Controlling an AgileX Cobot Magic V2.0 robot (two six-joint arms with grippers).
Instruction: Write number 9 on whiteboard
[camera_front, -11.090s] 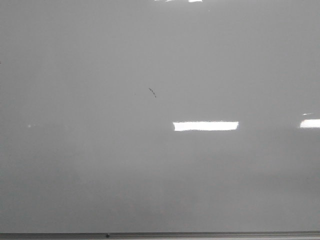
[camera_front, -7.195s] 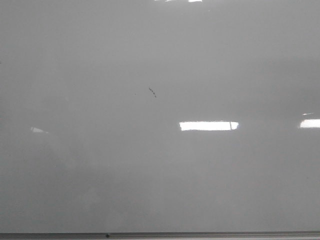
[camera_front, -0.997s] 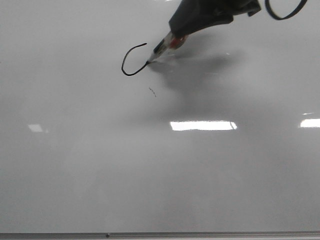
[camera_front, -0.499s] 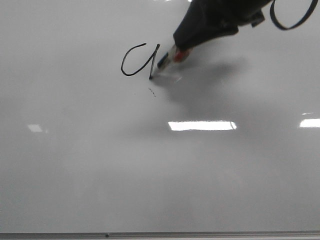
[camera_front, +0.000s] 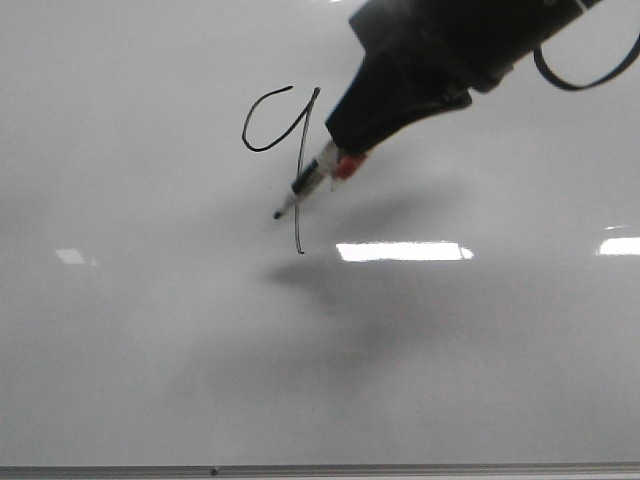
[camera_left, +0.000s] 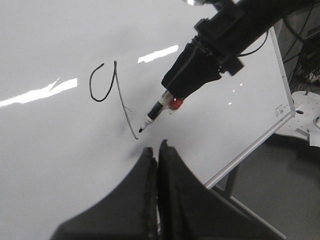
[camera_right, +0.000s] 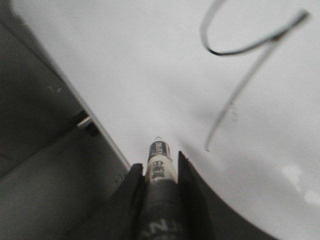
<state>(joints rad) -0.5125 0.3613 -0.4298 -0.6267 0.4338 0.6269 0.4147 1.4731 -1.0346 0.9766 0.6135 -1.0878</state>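
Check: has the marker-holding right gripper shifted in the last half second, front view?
Yes. The right gripper moved down the glossy pale grey whiteboard: its black marker tip now sits below the fixed open loop of the thin black number 9.

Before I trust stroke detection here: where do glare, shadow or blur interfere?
Front view: glare bar right beside the number 9 tail, arm shadow below. Left wrist view: glare streaks near the loop, stroke crisp. Right wrist view: stroke and marker blurred.
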